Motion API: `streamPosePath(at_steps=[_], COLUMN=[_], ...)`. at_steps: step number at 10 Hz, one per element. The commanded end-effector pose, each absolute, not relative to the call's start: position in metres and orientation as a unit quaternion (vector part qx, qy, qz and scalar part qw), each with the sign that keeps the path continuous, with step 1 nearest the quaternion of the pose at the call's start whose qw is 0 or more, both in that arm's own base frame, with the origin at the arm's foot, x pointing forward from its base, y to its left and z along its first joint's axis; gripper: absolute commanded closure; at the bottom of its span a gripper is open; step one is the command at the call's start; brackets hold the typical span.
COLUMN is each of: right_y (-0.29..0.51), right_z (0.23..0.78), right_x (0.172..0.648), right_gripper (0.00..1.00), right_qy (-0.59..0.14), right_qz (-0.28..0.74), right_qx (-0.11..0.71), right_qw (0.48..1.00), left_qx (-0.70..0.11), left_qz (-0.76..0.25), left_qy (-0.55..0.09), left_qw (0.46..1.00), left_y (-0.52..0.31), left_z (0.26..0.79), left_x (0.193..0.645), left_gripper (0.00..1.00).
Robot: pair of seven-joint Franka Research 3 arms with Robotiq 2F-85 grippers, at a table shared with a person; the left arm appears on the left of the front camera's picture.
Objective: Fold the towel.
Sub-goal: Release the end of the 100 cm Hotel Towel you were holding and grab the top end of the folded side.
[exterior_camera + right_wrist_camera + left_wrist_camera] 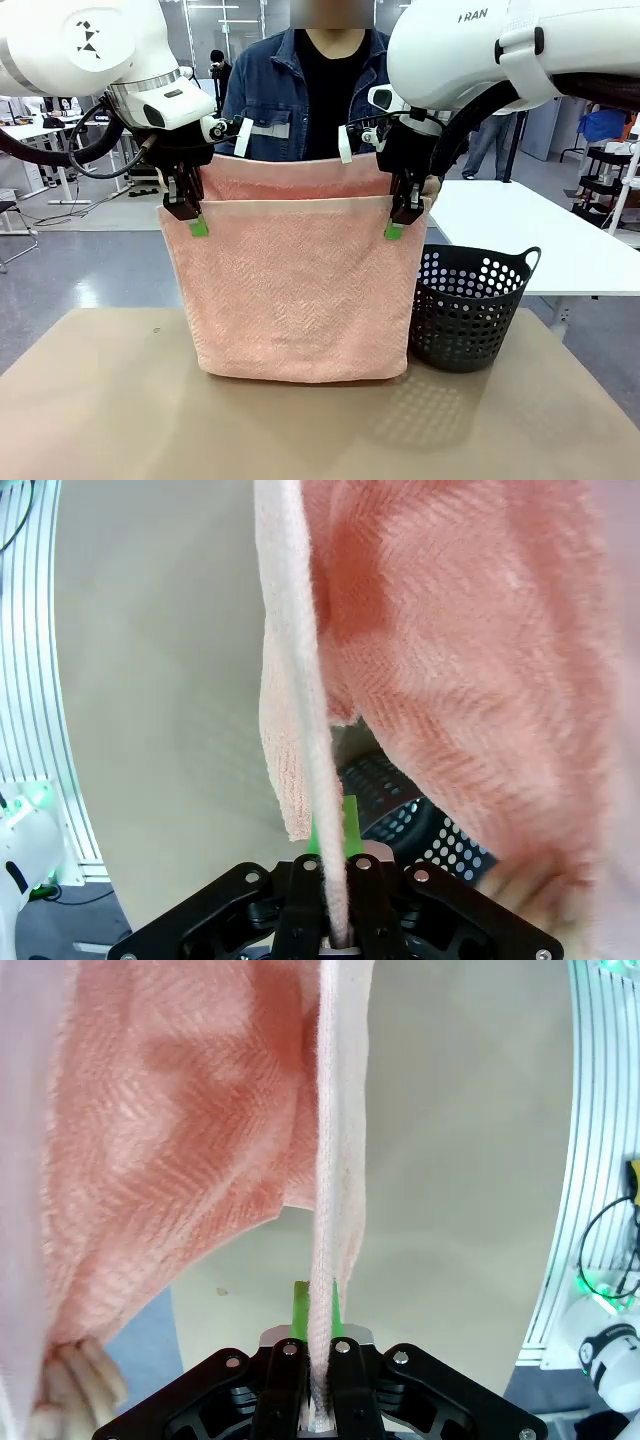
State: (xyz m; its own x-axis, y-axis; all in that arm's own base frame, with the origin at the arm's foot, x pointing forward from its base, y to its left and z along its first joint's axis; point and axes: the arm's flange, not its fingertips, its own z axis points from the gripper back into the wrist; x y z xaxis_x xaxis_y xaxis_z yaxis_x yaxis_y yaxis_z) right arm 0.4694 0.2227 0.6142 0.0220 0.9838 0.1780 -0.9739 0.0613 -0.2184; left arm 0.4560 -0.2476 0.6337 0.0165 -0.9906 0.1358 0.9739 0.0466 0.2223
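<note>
The salmon-pink towel [300,290] with a zigzag weave hangs folded in two above the table, its lower fold just touching the tabletop. My left gripper [197,222] is shut on the near layer's top left corner. My right gripper [395,226] is shut on the near layer's top right corner. The far layer rises slightly higher, and the person's hand [432,188] shows at its right corner. In the left wrist view the towel's edge [325,1260] runs up from between my green pads [299,1310]. The right wrist view has the towel edge [315,800] pinched the same way.
A black perforated basket [470,310] stands on the tan table [120,400] just right of the towel. The person in a denim jacket [270,95] stands behind the towel. A white table [520,220] lies at the back right.
</note>
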Motion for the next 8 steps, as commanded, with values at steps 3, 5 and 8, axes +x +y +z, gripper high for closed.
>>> streamPosePath(at_steps=[3, 5, 8], right_y=[0.2225, 0.2225, 0.2225], right_z=[0.6156, 0.6156, 0.6156], right_x=[0.4690, 0.4690, 0.4690], right_gripper=[1.00, 1.00, 1.00], right_qy=[-0.144, -0.144, -0.144], right_qz=[0.685, 0.685, 0.685], right_qx=[-0.022, -0.022, -0.022], right_qw=[0.714, 0.714, 0.714], left_qx=[0.035, 0.035, 0.035], left_qz=[-0.691, -0.691, -0.691], left_qy=[-0.126, -0.126, -0.126], left_qw=[0.711, 0.711, 0.711], left_y=[-0.2460, -0.2460, -0.2460], left_z=[0.6340, 0.6340, 0.6340], left_x=[0.4567, 0.4567, 0.4567], left_gripper=[1.00, 1.00, 1.00])
